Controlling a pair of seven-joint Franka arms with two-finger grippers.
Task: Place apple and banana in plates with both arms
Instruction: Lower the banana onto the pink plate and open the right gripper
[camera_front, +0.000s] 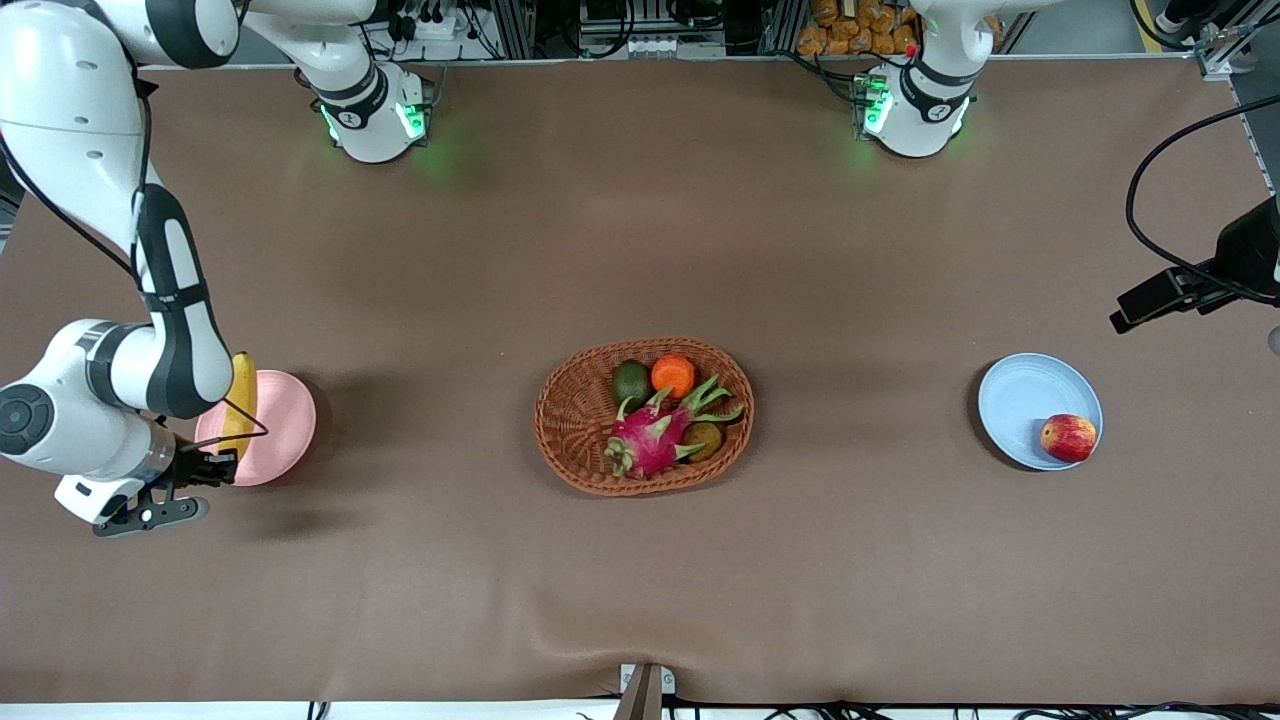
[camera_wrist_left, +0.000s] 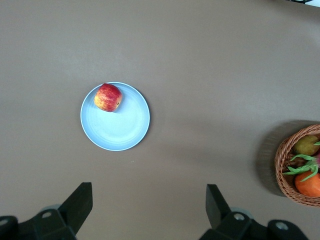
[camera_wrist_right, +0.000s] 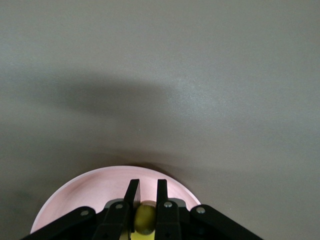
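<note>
The yellow banana (camera_front: 242, 395) lies along the pale pink plate (camera_front: 285, 425) at the right arm's end of the table. My right gripper (camera_front: 215, 468) is shut on the banana's end over the plate's rim nearer the front camera. In the right wrist view the fingers (camera_wrist_right: 134, 192) clamp the banana (camera_wrist_right: 145, 217) above the pink plate (camera_wrist_right: 85, 197). The red apple (camera_front: 1068, 437) sits in the light blue plate (camera_front: 1025, 400) at the left arm's end. My left gripper (camera_wrist_left: 149, 200) is open and empty, high over bare table beside the blue plate (camera_wrist_left: 117, 127) and apple (camera_wrist_left: 108, 97).
An oval wicker basket (camera_front: 575, 400) stands mid-table with an orange (camera_front: 673, 375), an avocado (camera_front: 631, 383), a dragon fruit (camera_front: 650, 440) and a kiwi. Its rim shows in the left wrist view (camera_wrist_left: 282, 165). A black part of the left hand (camera_front: 1200, 285) hangs at the table's end.
</note>
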